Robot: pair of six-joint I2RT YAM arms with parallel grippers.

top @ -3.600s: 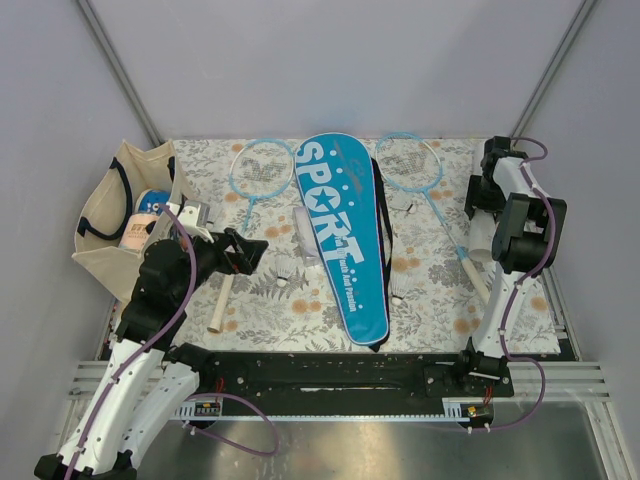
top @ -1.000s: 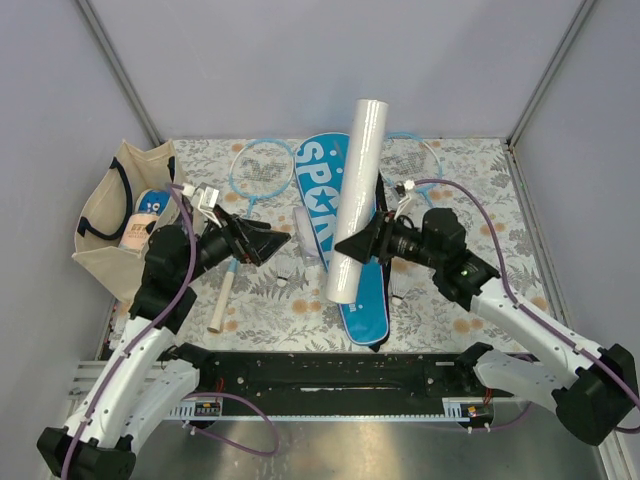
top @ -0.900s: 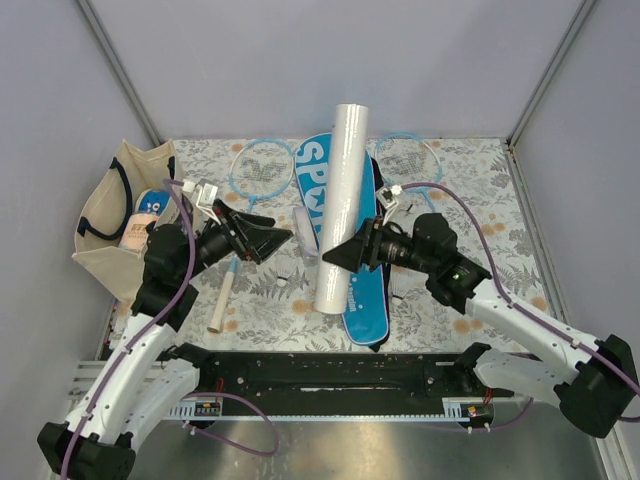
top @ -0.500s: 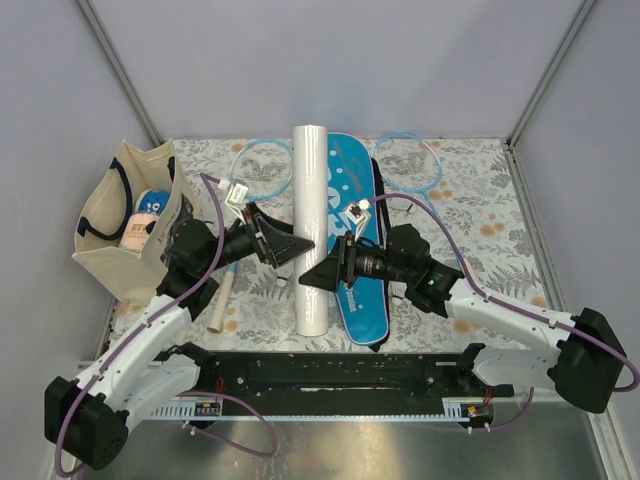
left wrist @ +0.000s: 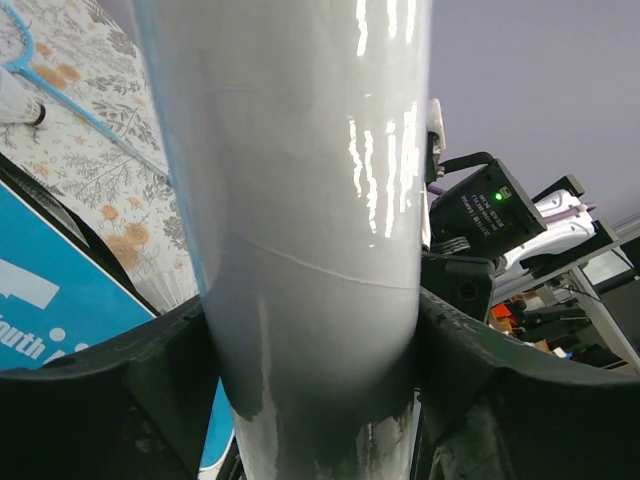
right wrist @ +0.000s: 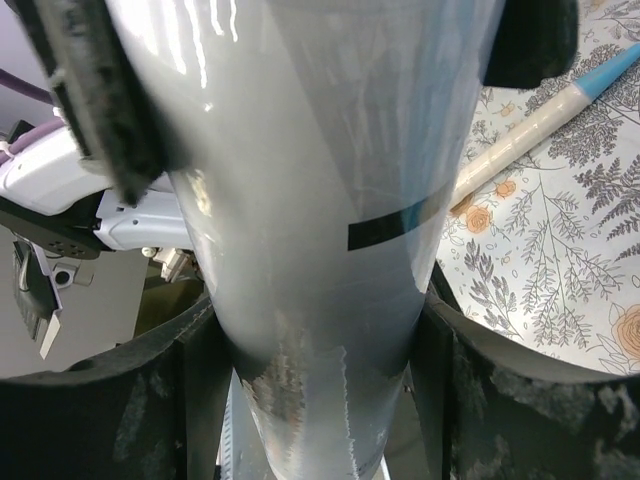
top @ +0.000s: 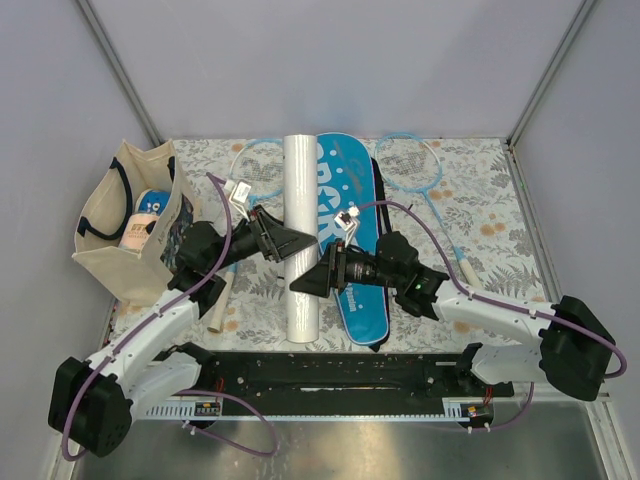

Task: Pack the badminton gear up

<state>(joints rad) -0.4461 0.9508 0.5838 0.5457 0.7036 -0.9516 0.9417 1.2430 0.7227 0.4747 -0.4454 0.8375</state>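
The long white tube [top: 300, 240] is held over the mat, left of the blue "SPORT" cover [top: 352, 215]. My left gripper [top: 287, 243] is closing on its middle from the left. My right gripper [top: 309, 283] is shut on it lower down from the right. The tube fills the left wrist view [left wrist: 300, 200] between my left gripper's [left wrist: 315, 340] fingers, and the right wrist view [right wrist: 300, 180] between my right gripper's [right wrist: 315, 350] fingers. Two light-blue rackets [top: 258, 165] [top: 412, 165] lie at the back. At least two shuttlecocks show on the mat.
A beige tote bag [top: 118, 215] with items inside stands at the left edge. A white racket handle [top: 216, 308] lies near the left arm, another [top: 463, 265] lies right of the cover. The black rail [top: 330, 370] runs along the near edge.
My right arm has swung in from the far right with the tube and carried it left across the cover. My left gripper has reached in and is closing on the tube.
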